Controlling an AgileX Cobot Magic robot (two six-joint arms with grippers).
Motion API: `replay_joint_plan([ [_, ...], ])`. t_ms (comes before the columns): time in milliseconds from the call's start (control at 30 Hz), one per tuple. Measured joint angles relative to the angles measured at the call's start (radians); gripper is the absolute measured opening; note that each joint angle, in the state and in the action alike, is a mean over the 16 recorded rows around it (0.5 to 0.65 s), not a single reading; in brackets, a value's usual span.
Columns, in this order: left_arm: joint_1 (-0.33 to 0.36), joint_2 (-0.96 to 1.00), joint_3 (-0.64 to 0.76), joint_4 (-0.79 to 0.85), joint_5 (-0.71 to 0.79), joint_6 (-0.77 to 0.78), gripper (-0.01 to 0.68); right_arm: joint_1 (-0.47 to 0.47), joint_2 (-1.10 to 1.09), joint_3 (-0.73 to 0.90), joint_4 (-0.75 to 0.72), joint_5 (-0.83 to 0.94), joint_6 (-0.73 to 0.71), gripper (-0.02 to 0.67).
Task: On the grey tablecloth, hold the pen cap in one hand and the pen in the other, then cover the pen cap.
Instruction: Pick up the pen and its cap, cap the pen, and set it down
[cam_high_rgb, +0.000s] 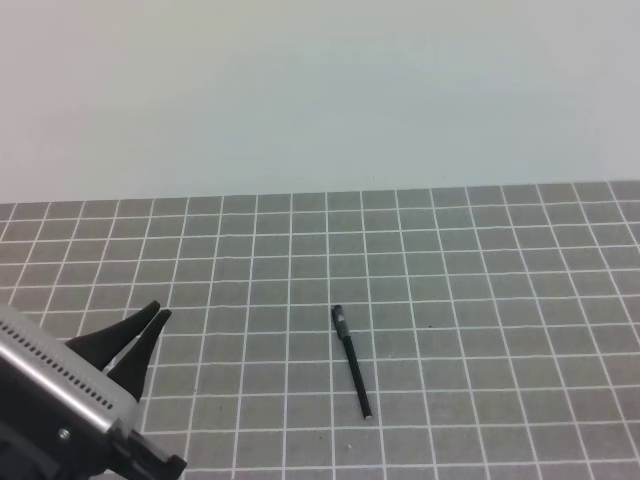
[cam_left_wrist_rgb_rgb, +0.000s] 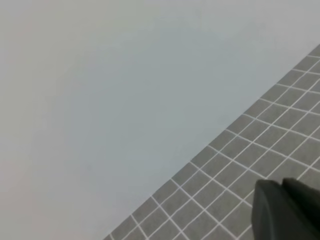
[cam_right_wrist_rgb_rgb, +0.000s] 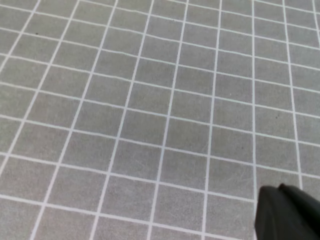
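On the grey tablecloth (cam_high_rgb: 500, 300) the slim black pen (cam_high_rgb: 352, 366) lies near the middle, running near to far, with a small silver mark at its far end. A thicker dark piece at its far end looks like the pen cap (cam_high_rgb: 338, 318); I cannot tell whether it sits on the pen or only touches it. My left gripper (cam_high_rgb: 158, 313) hovers at the lower left, shut and empty, several squares left of the pen. In the left wrist view only its dark fingertips (cam_left_wrist_rgb_rgb: 272, 200) show. The right gripper (cam_right_wrist_rgb_rgb: 278, 194) shows only as dark tips over bare cloth, shut on nothing.
The cloth's far edge (cam_high_rgb: 320, 192) meets a plain pale surface (cam_high_rgb: 320, 90) behind it, which fills most of the left wrist view. Bare grid cloth (cam_right_wrist_rgb_rgb: 150, 125) lies under the right wrist camera.
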Motion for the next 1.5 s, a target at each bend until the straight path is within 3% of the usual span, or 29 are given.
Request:
replay_joint_plan([
  [533, 0.0, 0.0, -0.003, 0.016, 0.135, -0.057, 0.001, 0.0, 0.0, 0.0, 0.0, 0.0, 0.0, 0.004],
  [733, 0.0, -0.001, -0.026, 0.007, 0.065, -0.286, 0.001, 0.0, 0.0, 0.0, 0.0, 0.0, 0.0, 0.004],
  [1100, 0.0, -0.002, -0.111, 0.14, -0.203, -0.939, 0.001, 0.0, 0.0, 0.0, 0.0, 0.0, 0.0, 0.004],
  [1333, 0.011, -0.007, -0.166, 0.401, -0.265, -1.047, 0.001, 0.0, 0.0, 0.0, 0.0, 0.0, 0.0, 0.004],
  [1500, 0.074, -0.028, -0.191, 0.606, -0.228, -1.067, 0.001, 0.0, 0.0, 0.0, 0.0, 0.0, 0.0, 0.004],
])
